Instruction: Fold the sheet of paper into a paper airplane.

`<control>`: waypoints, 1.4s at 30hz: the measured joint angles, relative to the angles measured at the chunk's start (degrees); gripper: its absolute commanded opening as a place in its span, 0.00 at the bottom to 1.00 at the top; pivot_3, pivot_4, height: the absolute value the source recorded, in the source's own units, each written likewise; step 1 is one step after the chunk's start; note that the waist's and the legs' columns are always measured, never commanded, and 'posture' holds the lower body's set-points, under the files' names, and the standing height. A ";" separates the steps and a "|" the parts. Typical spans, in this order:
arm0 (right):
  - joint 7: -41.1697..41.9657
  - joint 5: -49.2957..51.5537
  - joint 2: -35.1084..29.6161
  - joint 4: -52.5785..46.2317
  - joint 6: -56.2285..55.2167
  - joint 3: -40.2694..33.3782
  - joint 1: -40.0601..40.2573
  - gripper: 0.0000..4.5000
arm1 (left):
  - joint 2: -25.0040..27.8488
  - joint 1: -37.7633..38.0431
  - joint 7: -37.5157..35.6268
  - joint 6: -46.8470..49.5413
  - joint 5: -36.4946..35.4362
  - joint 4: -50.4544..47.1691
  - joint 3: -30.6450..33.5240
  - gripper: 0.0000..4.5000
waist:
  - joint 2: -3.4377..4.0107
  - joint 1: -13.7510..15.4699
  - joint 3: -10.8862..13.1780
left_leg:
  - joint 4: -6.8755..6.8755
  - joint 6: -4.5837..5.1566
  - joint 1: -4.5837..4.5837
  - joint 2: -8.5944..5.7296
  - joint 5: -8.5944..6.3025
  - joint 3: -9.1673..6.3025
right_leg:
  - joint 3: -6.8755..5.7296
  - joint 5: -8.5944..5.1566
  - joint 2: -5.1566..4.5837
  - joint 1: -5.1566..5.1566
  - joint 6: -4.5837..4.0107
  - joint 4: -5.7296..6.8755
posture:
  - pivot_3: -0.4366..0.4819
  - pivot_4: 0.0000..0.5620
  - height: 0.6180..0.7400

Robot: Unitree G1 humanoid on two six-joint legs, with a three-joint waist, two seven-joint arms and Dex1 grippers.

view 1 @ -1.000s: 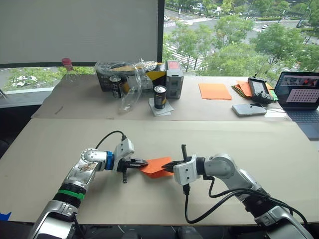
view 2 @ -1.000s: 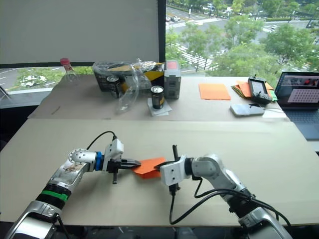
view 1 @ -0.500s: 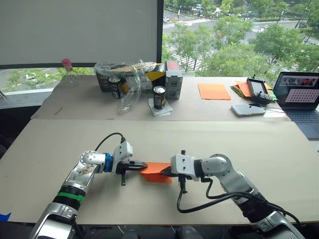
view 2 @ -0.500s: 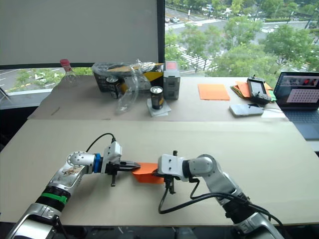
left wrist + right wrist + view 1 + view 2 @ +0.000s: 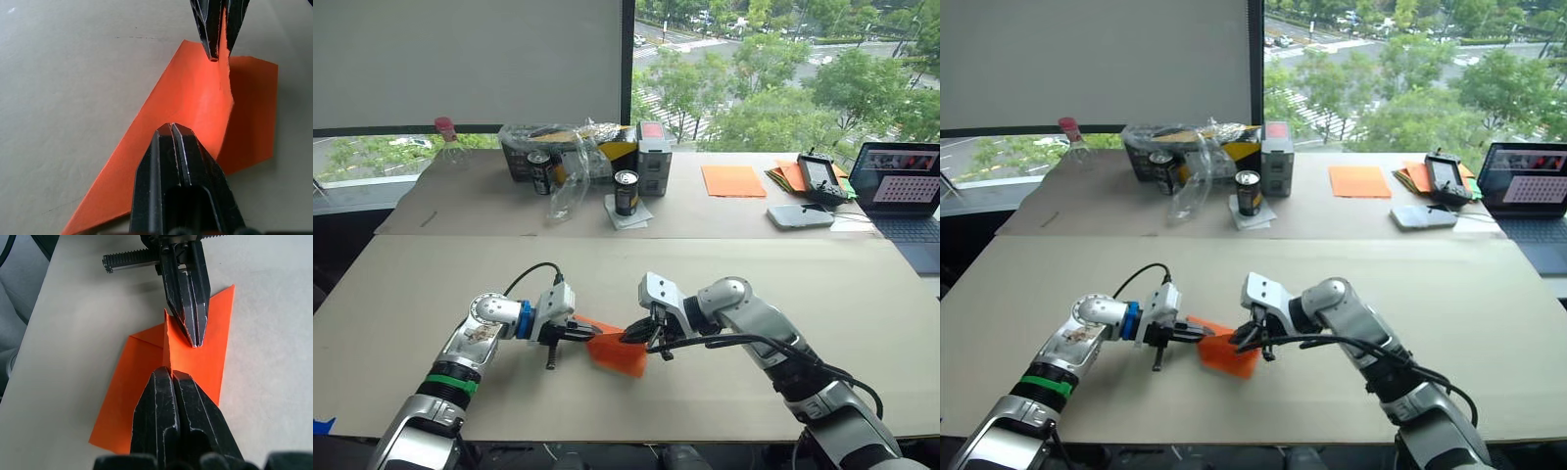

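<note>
Big windows are letting in green treetops behind the far table (image 5: 744, 211), while the near table (image 5: 431, 284) of pale board is carrying the action. Both grippers are meeting nose to nose over the sheet of paper (image 5: 619, 354), which is lying near the front middle of that board. The left gripper (image 5: 591, 333) is pressing down on one end of the orange sheet with its jaws pressed together, and the right gripper (image 5: 628, 337) is clamping the opposite end, jaws closed on the paper.

From the head, the sheet is reading as a small folded orange slab, one corner dipping toward the front edge. The left wrist view is giving more: a raised ridge (image 5: 226, 73) is running along the paper between the two sets of jaws, with the right gripper's black fingertips (image 5: 211, 29) biting it at the far end. The right wrist view is showing a long pointed flap beside the left gripper's fingers (image 5: 188, 303) and a diagonal crease (image 5: 146, 340) on the layer beneath.

Back on the far table, two cans (image 5: 627, 191), a clear bottle (image 5: 570, 186), a smooth orange sheet (image 5: 734, 179) and a laptop (image 5: 906, 191) are sitting well apart from the jaws.
</note>
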 measured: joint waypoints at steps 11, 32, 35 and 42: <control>-0.20 4.38 0.80 1.15 10.25 -0.90 0.10 0.00 | -0.54 -0.43 0.04 -1.21 0.27 1.46 -0.02 0.01 | 0.11 0.09 -0.12 | 0.00 0.00 0.00 -0.01 0.00 0.00 | 0.00 0.00 -0.01 0.00 0.00 0.02 | 0.48 0.27 0.92; -10.32 13.34 1.90 2.50 18.79 -10.00 4.61 0.00 | -1.77 -2.21 -1.14 -1.39 0.37 4.44 -0.25 0.01 | 0.10 0.41 -0.24 | 0.00 0.01 0.19 -0.03 0.00 -0.01 | -0.01 -0.01 -0.03 0.28 0.03 -0.06 | 0.48 0.27 0.92; -10.45 13.46 2.07 3.47 18.76 -10.01 4.43 0.00 | -1.93 -2.26 -1.18 -1.41 0.53 4.85 -0.27 0.01 | 0.10 0.37 -0.25 | 0.00 0.10 0.48 -0.02 -0.05 -0.01 | -0.02 -0.04 -0.03 0.65 0.07 -0.17 | 0.48 0.27 0.92; -10.15 12.73 2.65 7.08 17.10 -8.60 2.35 0.00 | -1.92 -2.33 -1.17 -1.37 1.08 5.38 -0.21 0.01 | 0.09 0.07 -0.36 | 0.00 0.14 0.80 0.00 -0.08 -0.01 | -0.02 -0.23 -0.01 0.97 0.39 -0.19 | 0.48 0.27 0.92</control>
